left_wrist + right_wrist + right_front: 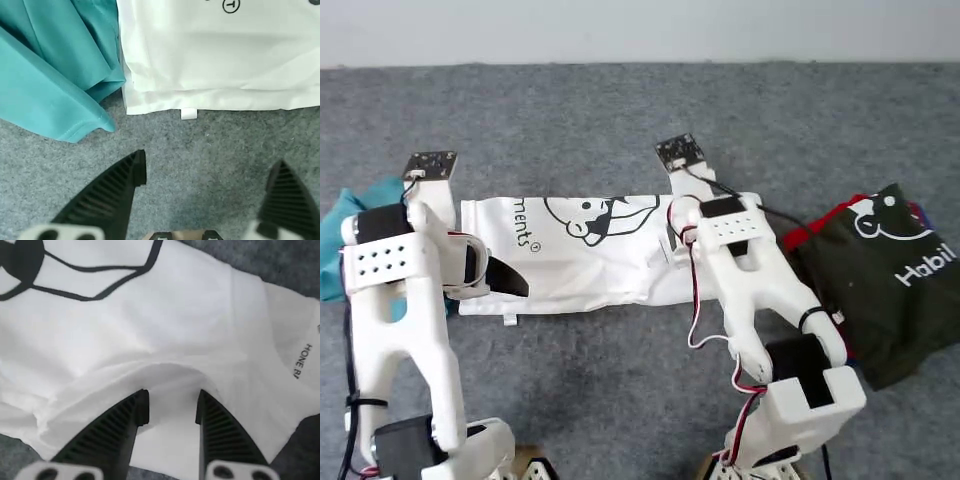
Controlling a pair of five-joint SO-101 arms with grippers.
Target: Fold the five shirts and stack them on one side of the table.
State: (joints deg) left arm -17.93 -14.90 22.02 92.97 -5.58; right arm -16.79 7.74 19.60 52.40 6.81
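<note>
White shirt [580, 262] with black print is laid folded in a long band on the grey table [620, 380], between a teal shirt [334, 245] and a dark printed shirt [880, 285] stacked on a red garment [808, 233]. The left gripper [210, 165] is spread wide over bare table just beside the hem, grasping nothing. The right gripper [172, 400] is narrowly parted over a raised fold of the white shirt.
</note>
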